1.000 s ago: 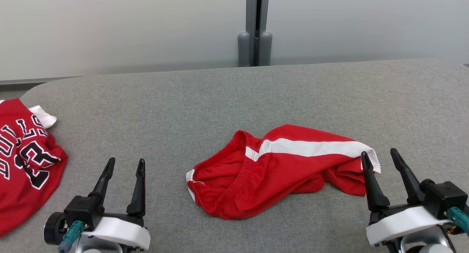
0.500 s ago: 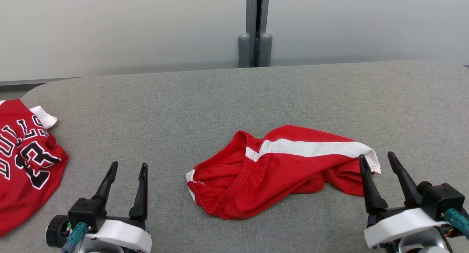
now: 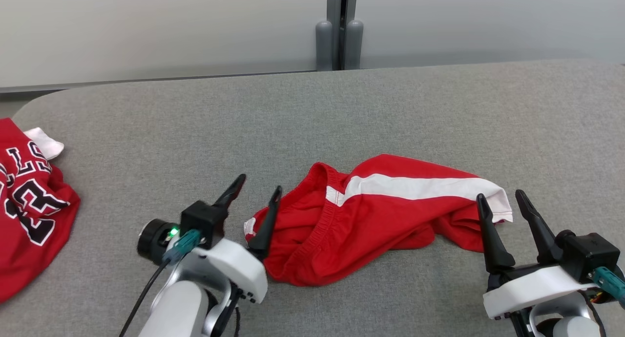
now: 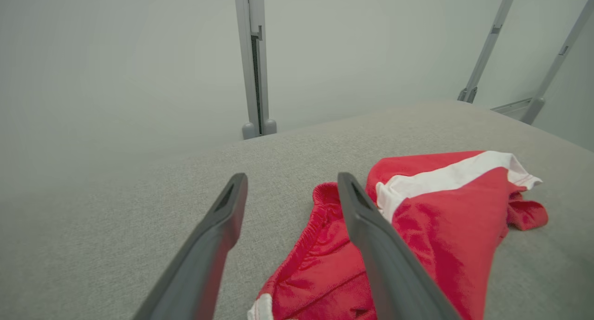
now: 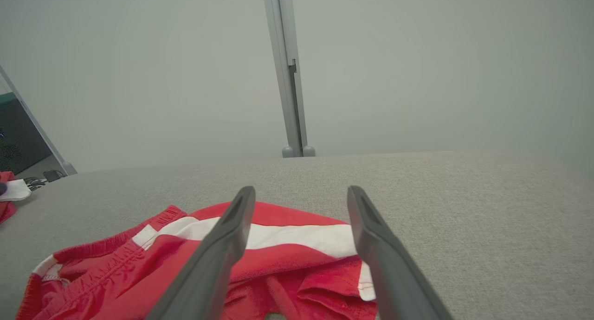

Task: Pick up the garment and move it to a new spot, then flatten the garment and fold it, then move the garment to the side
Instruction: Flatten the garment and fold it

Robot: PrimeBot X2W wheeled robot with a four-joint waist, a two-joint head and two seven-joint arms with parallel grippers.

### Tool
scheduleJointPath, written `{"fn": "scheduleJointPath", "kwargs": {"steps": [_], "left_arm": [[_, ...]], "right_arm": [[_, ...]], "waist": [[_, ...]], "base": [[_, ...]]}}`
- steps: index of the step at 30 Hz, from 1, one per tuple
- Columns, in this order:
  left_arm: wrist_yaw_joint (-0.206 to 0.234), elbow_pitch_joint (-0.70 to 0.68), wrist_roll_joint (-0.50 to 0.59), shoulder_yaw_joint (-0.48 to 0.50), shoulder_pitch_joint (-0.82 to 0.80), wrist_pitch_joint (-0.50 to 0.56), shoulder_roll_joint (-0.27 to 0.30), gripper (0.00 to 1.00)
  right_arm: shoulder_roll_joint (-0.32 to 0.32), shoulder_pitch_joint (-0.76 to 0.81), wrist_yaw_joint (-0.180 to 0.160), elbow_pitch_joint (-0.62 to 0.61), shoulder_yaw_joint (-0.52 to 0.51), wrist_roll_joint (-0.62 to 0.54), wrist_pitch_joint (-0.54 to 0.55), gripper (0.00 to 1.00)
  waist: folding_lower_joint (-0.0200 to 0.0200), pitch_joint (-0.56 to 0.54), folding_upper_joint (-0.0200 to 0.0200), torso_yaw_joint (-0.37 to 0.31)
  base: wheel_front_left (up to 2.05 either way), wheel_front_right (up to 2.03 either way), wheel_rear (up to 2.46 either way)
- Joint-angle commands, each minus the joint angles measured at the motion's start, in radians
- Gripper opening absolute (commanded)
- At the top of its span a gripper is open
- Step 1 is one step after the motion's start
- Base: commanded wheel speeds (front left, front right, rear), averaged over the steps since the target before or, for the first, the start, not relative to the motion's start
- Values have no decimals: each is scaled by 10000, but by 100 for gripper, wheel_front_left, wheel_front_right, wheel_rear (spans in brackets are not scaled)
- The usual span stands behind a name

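lying crumpled on the grey fabric-covered tabletop (image 3: 195, 122), the red athletic shorts with a white side stripe (image 3: 371, 220) are found right of centre. the gathered elastic waistband (image 3: 326, 224) is turned toward the robot's left and the white-edged leg hem (image 3: 503, 209) toward its right. the left pincer (image 3: 260, 182) is seen with its two dark fingers spread wide and nothing held. its inner finger is held higher than the waistband end of the cloth, without contact. the right pincer (image 3: 500, 195) is likewise spread wide and empty, poised just at the leg hem. a red jersey with black lettering (image 3: 29, 215) is seen well apart, at the tabletop's left edge.

the pick-up is judged not yet done, and several failures can be foreseen. if the left pincer is closed where it is, only air would be caught above the cloth. if only the top layer is pinched, the shorts would be lifted twisted, and flattening would be made harder. the smooth fabric may be lost from the narrow fingertips if too little is gathered. the soft tabletop cover could be caught if the fingers are driven too deep. an uneven lift by the two arms could let one end be dragged.
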Motion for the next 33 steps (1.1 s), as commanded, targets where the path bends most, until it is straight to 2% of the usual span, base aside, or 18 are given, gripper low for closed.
{"fn": "scheduleJointPath", "kwargs": {"steps": [1,6,15,21,22,23,25,26,33], "left_arm": [[-109,197,-330,-361,-439,479,-53,100],[-211,920,-1307,-1399,-1531,1723,-153,100],[-242,2130,-2996,-2577,-2745,2841,-176,100],[-216,2893,-3559,-3167,-3298,3057,-176,100],[-179,3006,-3587,-3205,-3372,3028,-179,77],[-126,3112,-3636,-3221,-3446,3015,-181,44],[-69,3340,-3717,-3289,-3544,3031,-183,9],[-28,3442,-3775,-3291,-3602,3019,-180,0],[-85,3939,-4022,-3592,-3878,2897,-185,0]], "right_arm": [[-22,-161,1,12,31,56,13,100],[27,-297,1,95,55,61,-72,100],[91,-615,1,272,101,77,-223,100],[153,-736,1,481,143,159,-365,100],[163,-768,1,500,146,168,-395,100],[168,-790,1,526,144,178,-416,100],[178,-802,1,574,113,153,-449,100],[187,-807,1,589,106,148,-463,100],[222,-870,1,674,58,202,-528,100]], "waist": [[0,234,0,-153],[0,582,0,-354],[0,951,0,-735],[0,1094,0,-926],[0,1112,0,-952],[0,1130,0,-971],[0,1168,0,-998],[0,1184,0,-1012],[0,1250,0,-1031]], "base": [[0,0,0],[0,0,0],[0,0,0],[0,0,0],[0,0,0],[0,0,0],[0,0,0],[0,0,0],[0,0,0]]}}
